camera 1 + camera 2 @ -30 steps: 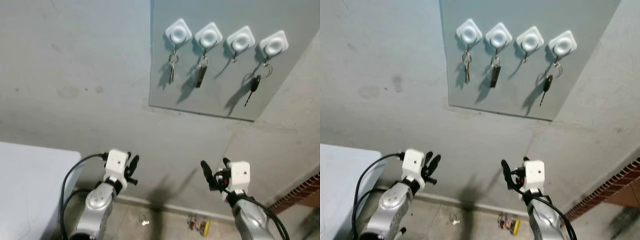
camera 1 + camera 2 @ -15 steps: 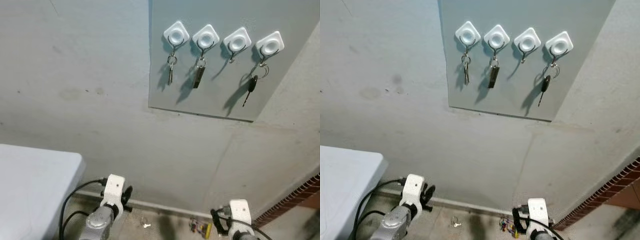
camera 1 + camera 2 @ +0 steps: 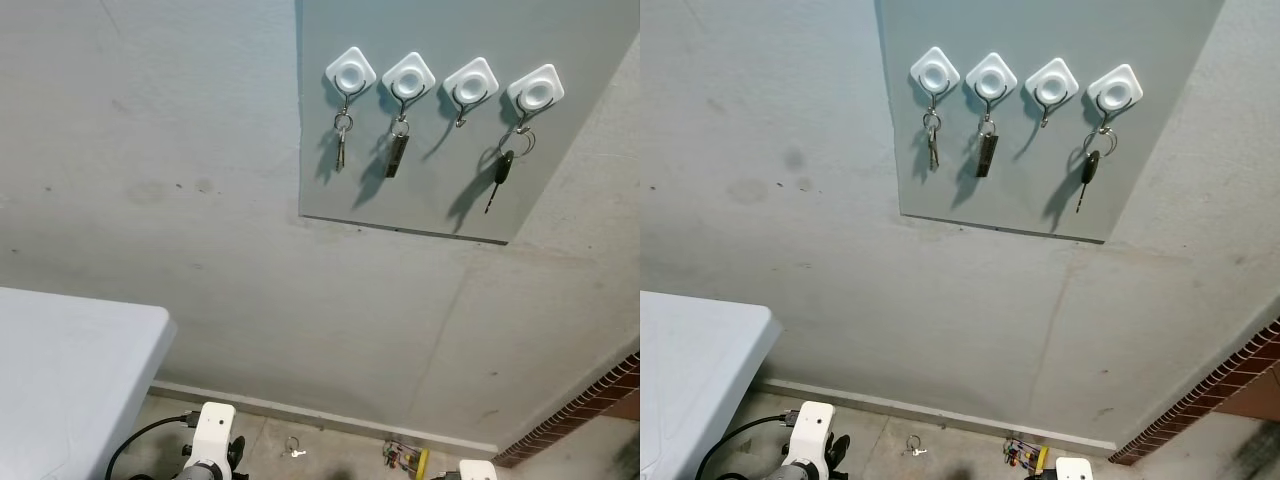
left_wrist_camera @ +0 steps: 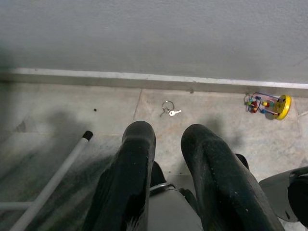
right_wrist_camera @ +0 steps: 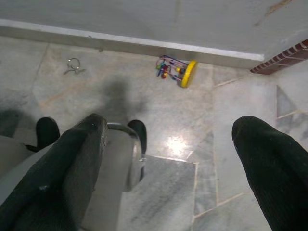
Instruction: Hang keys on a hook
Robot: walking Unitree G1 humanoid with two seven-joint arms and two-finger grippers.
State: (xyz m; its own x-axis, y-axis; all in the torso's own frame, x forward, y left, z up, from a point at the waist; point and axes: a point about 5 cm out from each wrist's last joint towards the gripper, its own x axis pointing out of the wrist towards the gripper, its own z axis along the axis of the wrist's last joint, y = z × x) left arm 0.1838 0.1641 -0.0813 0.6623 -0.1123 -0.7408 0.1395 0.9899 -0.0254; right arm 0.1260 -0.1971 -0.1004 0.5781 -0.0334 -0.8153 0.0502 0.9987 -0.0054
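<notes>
board (image 3: 420, 190) has four hooks; three carry keys, the third hook (image 3: 470, 82) is bare. a small key (image 4: 169, 110) lies on the floor by the wall. left gripper (image 4: 166, 144) nearly pressed together, right gripper (image 5: 168, 144) spread wide, both empty. pickup and hanging not yet done.

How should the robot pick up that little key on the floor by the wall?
Probably best to grip the small key by its round ring, coming straight down from above. Both lie flat on the floor, so a sideways approach gives the fingers nothing to catch, while the open ring offers an edge to pinch. The left gripper hangs above the floor, nothing between its fingers.
</notes>
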